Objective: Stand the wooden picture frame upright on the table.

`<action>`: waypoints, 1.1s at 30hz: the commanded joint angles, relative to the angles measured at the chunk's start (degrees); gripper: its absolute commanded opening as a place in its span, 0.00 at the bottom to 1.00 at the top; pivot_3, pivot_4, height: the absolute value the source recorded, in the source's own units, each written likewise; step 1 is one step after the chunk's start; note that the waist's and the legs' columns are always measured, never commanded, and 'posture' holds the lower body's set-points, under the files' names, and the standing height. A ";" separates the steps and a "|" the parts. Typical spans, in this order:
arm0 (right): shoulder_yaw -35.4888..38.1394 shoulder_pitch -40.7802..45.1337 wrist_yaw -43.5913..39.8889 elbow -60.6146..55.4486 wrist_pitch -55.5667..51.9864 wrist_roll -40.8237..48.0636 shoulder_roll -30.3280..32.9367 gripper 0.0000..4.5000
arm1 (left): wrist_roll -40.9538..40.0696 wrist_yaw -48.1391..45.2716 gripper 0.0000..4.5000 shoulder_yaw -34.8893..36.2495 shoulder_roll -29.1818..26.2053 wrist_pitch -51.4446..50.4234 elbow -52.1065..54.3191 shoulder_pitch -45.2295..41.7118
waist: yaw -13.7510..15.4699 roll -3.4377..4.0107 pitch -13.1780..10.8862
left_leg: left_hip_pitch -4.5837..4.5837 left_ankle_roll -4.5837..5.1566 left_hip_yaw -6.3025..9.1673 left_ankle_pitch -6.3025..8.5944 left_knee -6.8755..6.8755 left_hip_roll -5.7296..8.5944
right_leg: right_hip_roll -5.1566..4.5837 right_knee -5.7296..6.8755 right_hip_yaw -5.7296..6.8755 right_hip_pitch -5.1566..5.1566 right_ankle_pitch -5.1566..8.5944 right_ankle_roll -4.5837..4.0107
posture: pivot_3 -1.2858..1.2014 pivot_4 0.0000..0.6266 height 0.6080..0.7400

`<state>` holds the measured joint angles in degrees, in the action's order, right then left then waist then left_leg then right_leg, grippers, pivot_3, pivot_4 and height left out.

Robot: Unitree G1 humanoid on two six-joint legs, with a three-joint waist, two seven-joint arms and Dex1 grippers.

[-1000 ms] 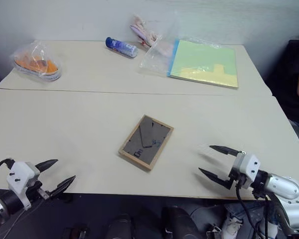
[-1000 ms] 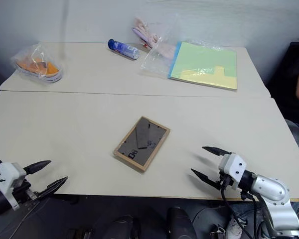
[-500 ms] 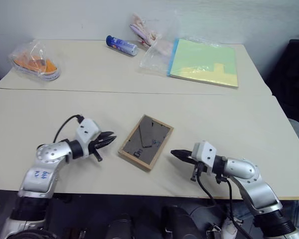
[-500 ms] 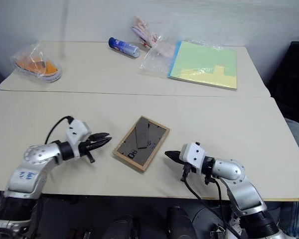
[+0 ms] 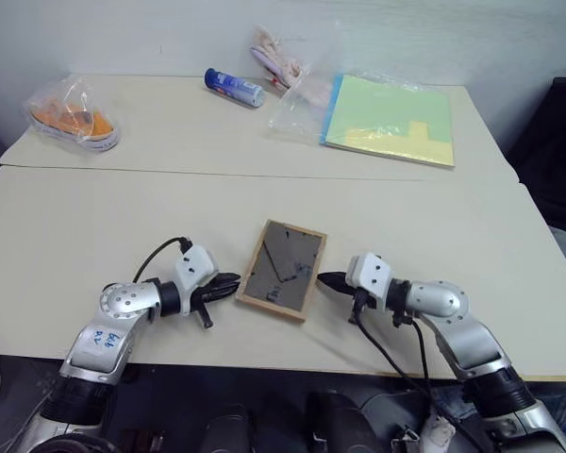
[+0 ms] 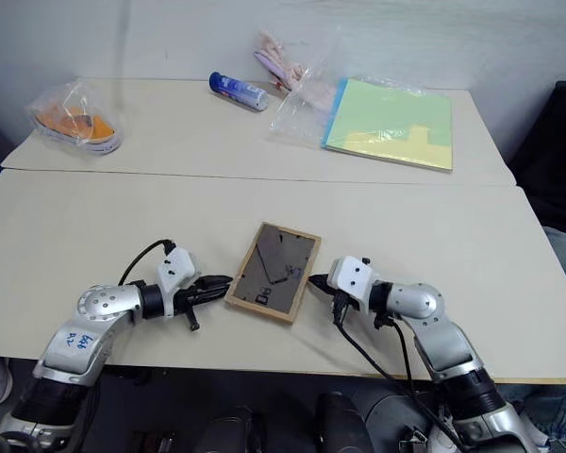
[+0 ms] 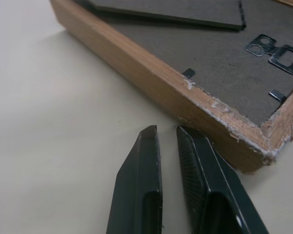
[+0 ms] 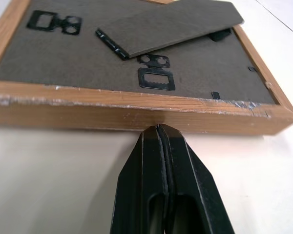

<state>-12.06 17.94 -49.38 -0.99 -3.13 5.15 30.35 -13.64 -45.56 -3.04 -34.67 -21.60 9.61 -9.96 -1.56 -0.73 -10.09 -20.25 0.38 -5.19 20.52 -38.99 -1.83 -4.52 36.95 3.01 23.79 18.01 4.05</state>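
Wooden picture frame (image 5: 284, 269): flat, grey back up, near-centre of table (image 5: 94, 217). Left hand (image 5: 230, 283): fingers slightly apart, empty, tips at frame's left edge. Right hand (image 5: 324, 280): fingers pressed together, empty, tips against frame's right edge.

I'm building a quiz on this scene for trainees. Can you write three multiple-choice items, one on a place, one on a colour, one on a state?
1. Where is the wooden picture frame?
A. Between the two grippers
B. On the green-yellow pad
C. Beside the blue tube

2. What colour is the frame's upturned back panel?
A. White
B. Dark grey
C. Orange

3. How does the frame lie on the table?
A. Upright on its stand
B. Leaning on the wall
C. Flat, face down

Answers: 1 A, left gripper and right gripper flank it; 2 B, grey panel faces up; 3 C, its back shows.
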 commanded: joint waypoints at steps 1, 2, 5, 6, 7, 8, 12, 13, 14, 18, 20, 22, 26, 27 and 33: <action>1.23 1.96 -0.54 1.36 2.43 0.32 -0.02 0.00 | -2.39 -0.77 0.14 0.47 0.22 -1.01 4.83 2.70 | -0.05 0.01 0.00 | 0.00 0.00 0.00 0.00 0.00 0.00 | 0.00 0.00 0.00 0.00 0.00 0.00 | 0.52 0.24 1.00; 1.09 2.46 -0.60 2.15 3.13 0.12 -0.09 0.00 | -2.98 -0.98 0.14 0.62 0.21 -1.42 5.78 3.46 | -0.06 0.00 0.00 | 0.00 0.00 0.00 0.00 0.01 0.00 | 0.00 0.00 -0.01 0.00 0.00 0.00 | 0.52 0.24 1.00; 0.96 3.46 -0.55 3.88 4.04 -0.05 -0.56 0.00 | -3.78 0.10 0.14 1.29 0.38 -2.96 7.51 5.10 | -0.05 0.00 0.00 | 0.01 -0.01 0.00 0.00 0.01 -0.03 | 0.00 -0.02 -0.01 0.00 0.00 0.00 | 0.52 0.24 1.00; 0.99 3.58 -0.56 4.06 4.20 -0.04 -0.64 0.00 | -3.85 0.50 0.14 1.68 0.36 -3.29 7.70 5.56 | -0.05 0.01 0.00 | 0.01 -0.01 0.00 0.00 0.00 -0.03 | 0.00 -0.02 -0.01 0.00 0.00 0.00 | 0.52 0.24 1.00; 1.02 3.59 -0.66 4.12 4.25 -0.04 -0.56 0.00 | -3.91 0.86 0.14 2.22 0.16 -3.78 7.84 6.06 | -0.04 0.01 0.00 | 0.01 -0.01 0.00 0.00 0.00 -0.03 | 0.00 -0.02 -0.01 0.00 0.00 0.00 | 0.52 0.24 1.00; 1.35 3.28 -1.00 3.74 4.28 0.14 0.01 0.00 | -4.50 1.78 0.14 3.68 -0.15 -5.70 7.60 6.47 | -0.05 0.01 0.00 | 0.01 -0.01 0.00 0.00 0.00 -0.02 | 0.00 -0.02 -0.01 0.00 0.00 0.00 | 0.52 0.24 1.00; 2.92 0.93 -3.08 0.55 3.06 0.89 3.71 0.00 | -12.32 4.01 0.26 10.85 -2.32 -22.06 7.50 5.32 | -0.04 0.01 0.00 | 0.02 -0.01 0.02 0.00 0.00 -0.03 | 0.00 -0.02 -0.01 0.00 0.00 0.00 | 0.52 0.24 1.00; 3.18 0.01 -3.99 -0.98 2.22 1.36 4.86 0.00 | -17.63 3.83 0.32 13.12 -3.02 -31.33 7.70 3.91 | -0.02 0.00 0.00 | 0.02 -0.01 0.03 0.00 0.00 -0.03 | 0.00 -0.02 -0.01 -0.01 0.00 0.00 | 0.52 0.24 1.00; 3.27 -0.68 -4.65 -2.37 1.49 1.70 5.68 0.00 | -21.95 3.41 0.38 14.60 -3.76 -38.50 7.96 2.76 | -0.01 0.00 0.00 | 0.02 -0.01 0.04 0.00 0.00 -0.03 | 0.00 -0.01 -0.01 -0.02 0.00 0.00 | 0.52 0.24 1.00; 2.21 -3.45 -5.83 -7.80 -1.83 1.83 7.78 0.00 | -30.46 6.22 0.65 19.02 -2.60 -64.78 4.71 -7.67 | 0.04 0.00 0.00 | 0.04 -0.01 0.10 0.00 -0.01 -0.02 | 0.00 0.02 0.01 -0.09 0.00 0.00 | 0.52 0.24 1.00; 1.48 -4.26 -5.57 -9.77 -3.29 1.27 7.76 0.00 | -32.56 9.63 0.79 16.90 -2.03 -70.09 0.45 -12.26 | 0.12 -0.01 0.00 | 0.01 0.00 0.14 0.00 -0.07 0.03 | 0.00 0.03 0.05 -0.11 -0.01 0.01 | 0.52 0.24 1.00; 0.78 -4.65 -4.96 -11.41 -4.59 0.73 7.35 0.00 | -35.49 13.72 0.92 14.64 -1.11 -70.90 -3.93 -15.53 | 0.13 -0.01 0.01 | 0.02 -0.01 0.15 0.00 -0.06 0.03 | 0.01 0.03 0.05 -0.12 -0.01 0.02 | 0.52 0.24 1.00; -0.02 -4.70 -4.03 -13.36 -6.56 0.10 6.58 0.00 | -42.19 21.30 0.92 10.99 0.18 -70.90 -8.91 -18.95 | 0.24 -0.01 0.01 | 0.06 -0.03 0.16 -0.01 -0.07 0.05 | -0.02 0.04 0.03 -0.14 -0.01 0.02 | 0.52 0.24 1.00; -0.32 -4.56 -3.80 -13.45 -6.62 -0.27 6.47 0.00 | -43.26 23.20 0.92 9.75 0.76 -70.90 -9.44 -19.43 | 0.35 0.00 0.02 | 0.06 -0.03 0.17 -0.01 -0.08 0.05 | -0.02 0.04 0.03 -0.14 -0.01 0.02 | 0.52 0.24 1.00; -1.57 -3.23 -3.11 -12.99 -6.88 -1.71 5.88 0.00 | -52.58 33.47 0.92 5.92 4.62 -70.90 -13.99 -21.64 | 1.57 0.02 0.05 | 0.09 -0.03 0.18 -0.01 -0.13 0.11 | -0.04 0.01 0.02 -0.18 -0.01 0.02 | 0.52 0.24 1.00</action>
<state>-13.39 13.60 -52.84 -12.30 -10.23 3.44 36.61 -63.91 -15.65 7.11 -31.85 -90.97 -1.64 -32.88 0.01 -0.71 -10.04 -20.16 0.35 -4.99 20.51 -39.14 -1.71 -4.57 36.93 3.03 23.59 18.00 4.08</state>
